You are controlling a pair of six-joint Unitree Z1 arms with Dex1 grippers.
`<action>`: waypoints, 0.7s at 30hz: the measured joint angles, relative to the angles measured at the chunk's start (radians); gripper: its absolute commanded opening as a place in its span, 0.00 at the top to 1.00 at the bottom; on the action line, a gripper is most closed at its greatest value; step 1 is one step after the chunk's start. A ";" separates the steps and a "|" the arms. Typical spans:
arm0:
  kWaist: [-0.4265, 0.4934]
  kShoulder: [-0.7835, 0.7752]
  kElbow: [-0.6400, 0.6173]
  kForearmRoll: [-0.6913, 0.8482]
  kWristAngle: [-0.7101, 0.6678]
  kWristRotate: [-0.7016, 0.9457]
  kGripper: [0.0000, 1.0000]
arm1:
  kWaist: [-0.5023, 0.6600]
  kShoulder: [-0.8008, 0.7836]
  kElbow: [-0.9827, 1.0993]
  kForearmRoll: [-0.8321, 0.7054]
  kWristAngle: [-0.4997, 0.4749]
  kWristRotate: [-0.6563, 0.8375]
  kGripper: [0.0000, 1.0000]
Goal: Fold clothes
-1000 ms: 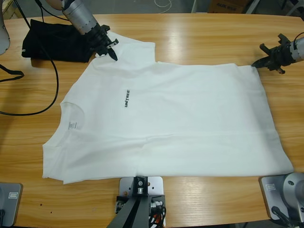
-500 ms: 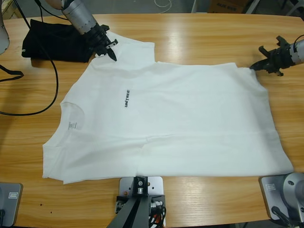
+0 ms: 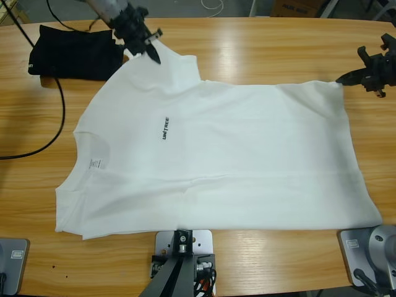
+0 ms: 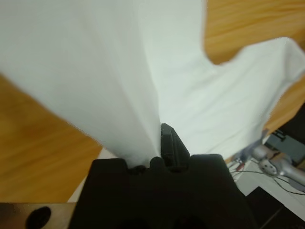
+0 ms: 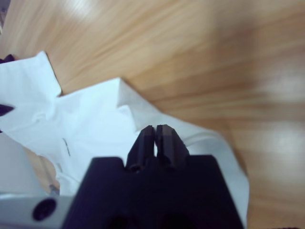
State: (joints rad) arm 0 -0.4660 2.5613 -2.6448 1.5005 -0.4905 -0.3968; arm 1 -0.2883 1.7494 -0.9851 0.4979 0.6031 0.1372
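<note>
The white T-shirt [image 3: 216,161] lies spread flat on the wooden table [image 3: 266,49], neck to the left, with the black "UNITREE" print [image 3: 165,128] facing up. At the far left, my left gripper [image 3: 152,55] is shut on the far sleeve. In the left wrist view the cloth [image 4: 119,81] hangs from the left gripper [image 4: 159,143] and covers one jaw. My right gripper [image 3: 343,78] is shut on the far hem corner at the right edge. The right wrist view shows the right gripper [image 5: 155,130] pinching the shirt [image 5: 100,129] there.
A folded black garment [image 3: 68,55] lies at the far left corner, beside the left arm. A black cable [image 3: 60,114] loops across the wood left of the shirt. Bare wood runs along the far edge and to the right of the hem.
Both grippers have lifted up off the table with the shirt's edge in them. The sleeve and the hem corner are pulled tauter, and the neck side has shifted slightly.
</note>
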 measured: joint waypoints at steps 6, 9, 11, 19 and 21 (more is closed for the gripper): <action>-0.010 -0.156 0.027 0.004 0.050 -0.001 1.00 | 0.000 -0.049 0.008 0.105 0.000 0.004 1.00; -0.021 -0.193 0.110 0.007 0.057 0.018 1.00 | 0.007 -0.057 0.016 0.151 0.000 0.004 1.00; -0.041 -0.194 0.176 0.009 0.057 0.042 1.00 | 0.010 -0.074 0.025 0.172 0.000 0.004 1.00; -0.120 -0.194 0.325 0.011 0.057 0.092 1.00 | 0.012 -0.135 0.040 0.281 -0.028 0.011 1.00; -0.120 -0.205 0.381 0.011 0.057 0.107 1.00 | 0.012 -0.139 0.037 0.332 -0.039 0.013 1.00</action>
State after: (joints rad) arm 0 -0.5856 2.3566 -2.2634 1.5113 -0.4334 -0.2903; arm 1 -0.2763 1.6100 -0.9480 0.8295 0.5644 0.1498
